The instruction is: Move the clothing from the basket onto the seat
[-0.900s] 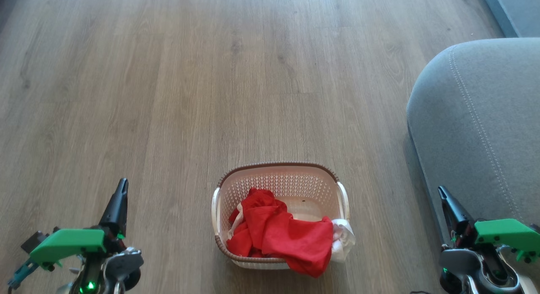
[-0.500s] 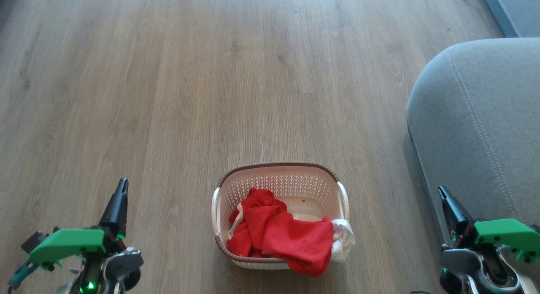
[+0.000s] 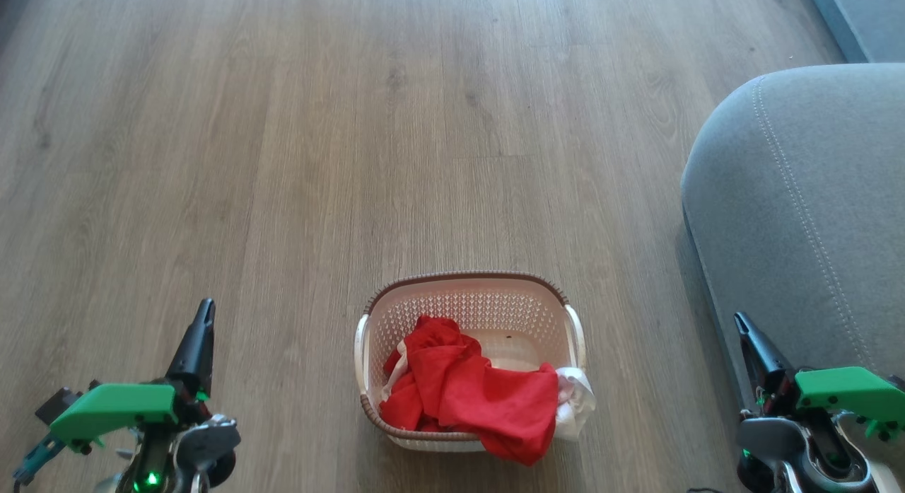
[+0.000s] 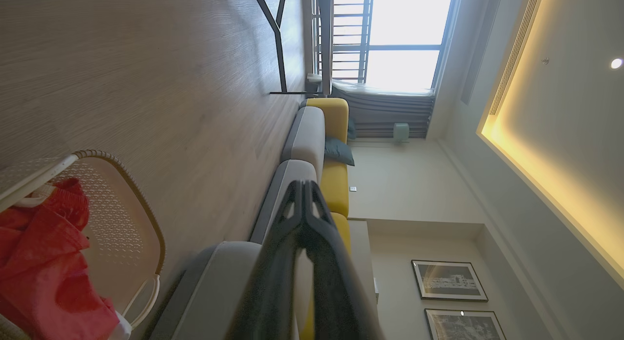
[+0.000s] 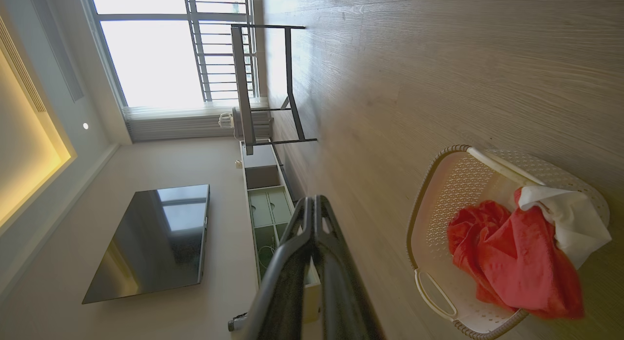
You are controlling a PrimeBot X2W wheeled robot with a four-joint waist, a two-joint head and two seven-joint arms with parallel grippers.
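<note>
While both arms hung low, only wooden floor (image 3: 353, 125) lay between each gripper and the basket (image 3: 466, 275). Basket sat on the floor, right of the left gripper (image 3: 203, 316) and left of the right gripper (image 3: 742, 327), well apart from both, about level with their tips. Clothing (image 3: 452, 380) was in it: red garment (image 3: 509, 408) heaped and spilling over the near rim, white garment (image 3: 576, 401) draped over the corner on the right gripper's side. Seat (image 3: 799, 217) rose just beside the right gripper, ahead and outward of it; contact could not be told. It was far from the left gripper. Left gripper: fingers pressed together, empty. Right gripper: same, closed tight, holding nothing. Left wrist view added a yellow sofa back (image 4: 336, 120), a dark cushion (image 4: 340, 152), framed pictures (image 4: 448, 280) and a window (image 4: 399, 37) beyond its fingertips. Right wrist view added a wall TV (image 5: 151, 237), a low cabinet (image 5: 265, 208) and a metal-legged table (image 5: 242, 86) past its tips.
</note>
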